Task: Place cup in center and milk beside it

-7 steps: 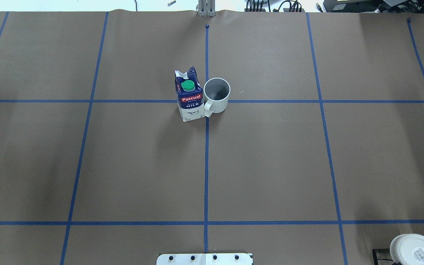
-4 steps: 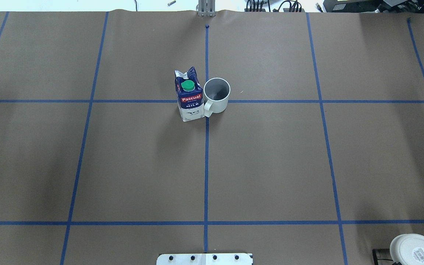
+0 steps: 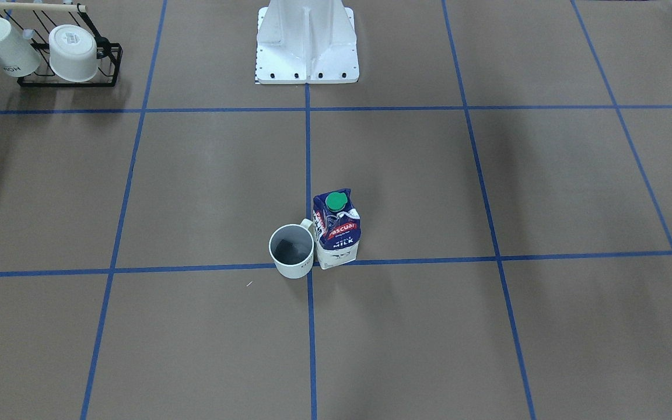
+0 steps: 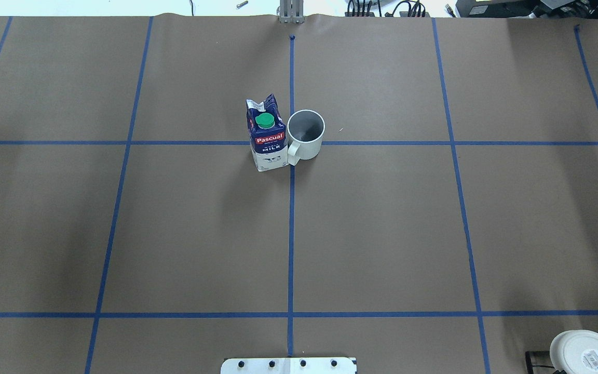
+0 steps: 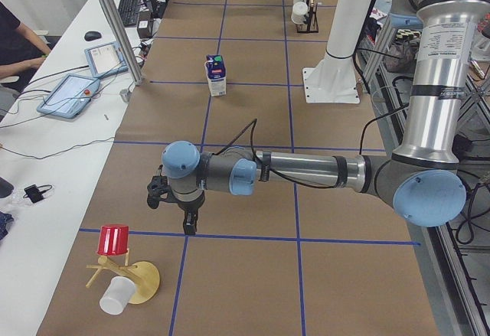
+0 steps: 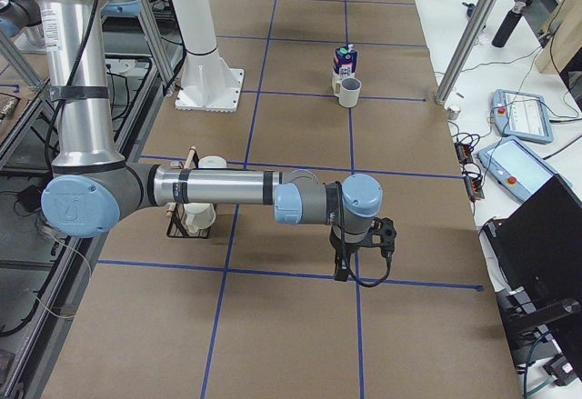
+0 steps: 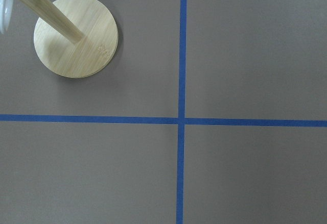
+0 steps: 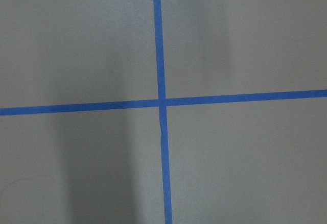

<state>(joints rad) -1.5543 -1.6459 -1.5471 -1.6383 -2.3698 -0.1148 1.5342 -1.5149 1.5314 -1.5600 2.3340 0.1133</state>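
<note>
The cup [image 4: 305, 136], a white mug with a dark grey inside, stands upright at the crossing of the blue tape lines [image 4: 291, 176] in the middle of the brown surface, covering the crossing's edge. It also shows in the front-facing view [image 3: 292, 252]. The milk [image 4: 267, 136], a blue and white carton with a green cap, stands upright against the cup's handle side [image 3: 336, 230]. My left gripper [image 5: 187, 225] hangs low over the table end on my left, far from both. My right gripper [image 6: 344, 272] hangs low at the other end. I cannot tell whether either is open or shut.
A black rack [image 3: 67, 55] with two white mugs stands near my right arm. A wooden mug tree [image 5: 126, 275] with a red cup [image 5: 113, 239] stands by my left gripper; its round base shows in the left wrist view [image 7: 75, 35]. The robot base [image 3: 307, 41] is behind.
</note>
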